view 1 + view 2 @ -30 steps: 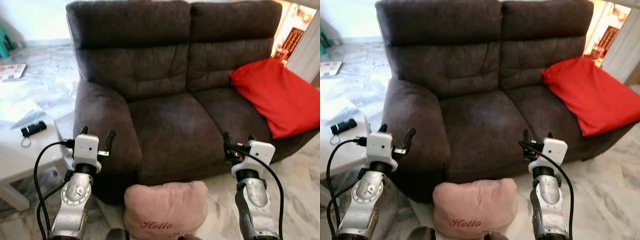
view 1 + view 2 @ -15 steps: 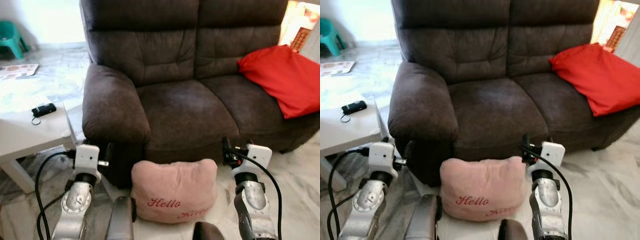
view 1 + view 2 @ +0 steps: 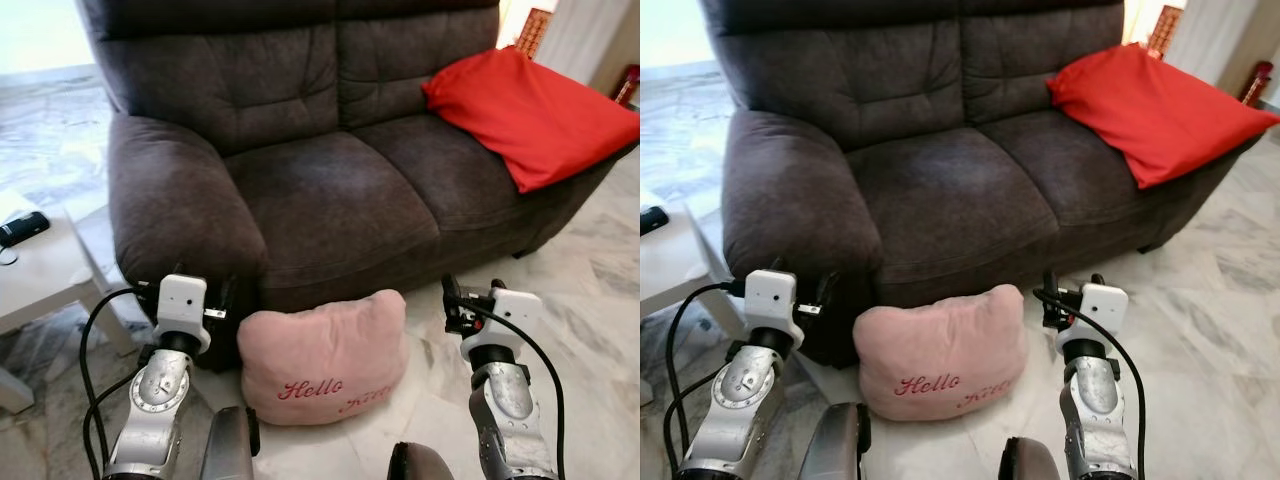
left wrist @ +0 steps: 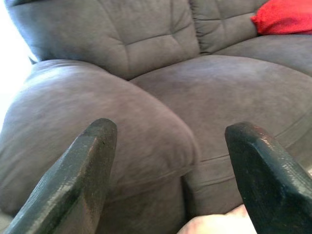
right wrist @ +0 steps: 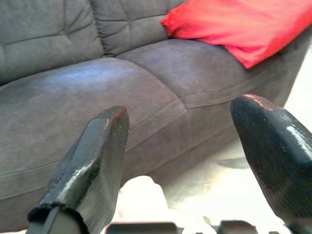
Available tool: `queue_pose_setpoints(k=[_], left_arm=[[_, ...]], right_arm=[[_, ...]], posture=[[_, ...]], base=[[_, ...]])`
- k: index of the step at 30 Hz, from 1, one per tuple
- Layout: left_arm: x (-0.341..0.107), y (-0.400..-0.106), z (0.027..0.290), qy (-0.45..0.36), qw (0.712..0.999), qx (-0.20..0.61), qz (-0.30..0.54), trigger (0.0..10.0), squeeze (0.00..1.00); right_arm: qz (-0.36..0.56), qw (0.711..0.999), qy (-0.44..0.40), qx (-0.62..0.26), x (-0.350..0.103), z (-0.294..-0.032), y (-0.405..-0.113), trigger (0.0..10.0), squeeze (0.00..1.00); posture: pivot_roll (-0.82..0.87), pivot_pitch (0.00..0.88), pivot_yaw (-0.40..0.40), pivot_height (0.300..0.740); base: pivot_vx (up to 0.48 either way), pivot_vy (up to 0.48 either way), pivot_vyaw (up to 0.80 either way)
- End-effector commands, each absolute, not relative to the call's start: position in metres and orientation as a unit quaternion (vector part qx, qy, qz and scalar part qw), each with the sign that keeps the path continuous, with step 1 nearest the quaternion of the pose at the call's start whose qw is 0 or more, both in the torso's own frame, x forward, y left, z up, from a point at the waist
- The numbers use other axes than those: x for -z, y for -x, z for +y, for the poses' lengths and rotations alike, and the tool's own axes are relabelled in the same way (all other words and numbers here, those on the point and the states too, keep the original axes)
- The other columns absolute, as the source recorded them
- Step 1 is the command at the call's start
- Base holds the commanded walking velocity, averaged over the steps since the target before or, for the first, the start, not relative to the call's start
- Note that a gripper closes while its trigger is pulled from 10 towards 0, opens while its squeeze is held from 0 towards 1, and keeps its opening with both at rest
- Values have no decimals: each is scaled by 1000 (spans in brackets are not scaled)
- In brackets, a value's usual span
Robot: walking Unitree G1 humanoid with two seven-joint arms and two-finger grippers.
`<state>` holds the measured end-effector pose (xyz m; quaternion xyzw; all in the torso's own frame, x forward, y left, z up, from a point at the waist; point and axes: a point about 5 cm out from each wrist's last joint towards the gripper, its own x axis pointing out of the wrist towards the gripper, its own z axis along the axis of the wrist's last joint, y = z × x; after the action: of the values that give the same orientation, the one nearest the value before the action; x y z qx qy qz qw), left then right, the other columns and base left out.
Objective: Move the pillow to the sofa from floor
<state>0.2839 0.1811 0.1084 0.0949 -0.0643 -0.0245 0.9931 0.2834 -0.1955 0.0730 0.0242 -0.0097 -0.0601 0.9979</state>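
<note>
Compared with a second before, the camera had tipped down and closed in: the plump pink fabric pillow with red "Hello" stitching (image 3: pixel 322 355), then cut off at the bottom edge, now showed whole, and the sofa's top had slid out of view. At far left stood a low white table (image 3: pixel 45 280) with a small black device, perhaps a key fob (image 3: pixel 22 227). The left gripper (image 4: pixel 170 170) was raised before the dark brown suede two-seat sofa (image 3: pixel 300 190), fingers spread apart, empty. The pillow lay on the marble floor (image 3: pixel 590 300) against the sofa's front, between both grippers, touching neither. The right gripper (image 5: pixel 187 161) was likewise raised, fingers apart. A red cushion (image 3: pixel 520 105) rested on the right seat.
</note>
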Motion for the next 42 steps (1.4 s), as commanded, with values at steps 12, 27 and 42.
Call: queue_pose_setpoints(k=[12,27,42], left_arm=[[-104,-287,187,-85,995,18,-46,10000,0],[-102,-288,187,-84,995,23,-41,10000,0],[-100,-290,184,-80,996,30,-36,10000,0]], right_arm=[[1,999,-34,36,-71,-189,-280,10000,0],[1,999,-19,26,-71,-186,-280,10000,0],[23,998,-26,44,-65,-190,-282,10000,0]], posture=[[48,0,-52,575],[45,0,-44,575],[38,0,-45,575]], base=[[0,0,561],[0,0,143],[222,0,0]])
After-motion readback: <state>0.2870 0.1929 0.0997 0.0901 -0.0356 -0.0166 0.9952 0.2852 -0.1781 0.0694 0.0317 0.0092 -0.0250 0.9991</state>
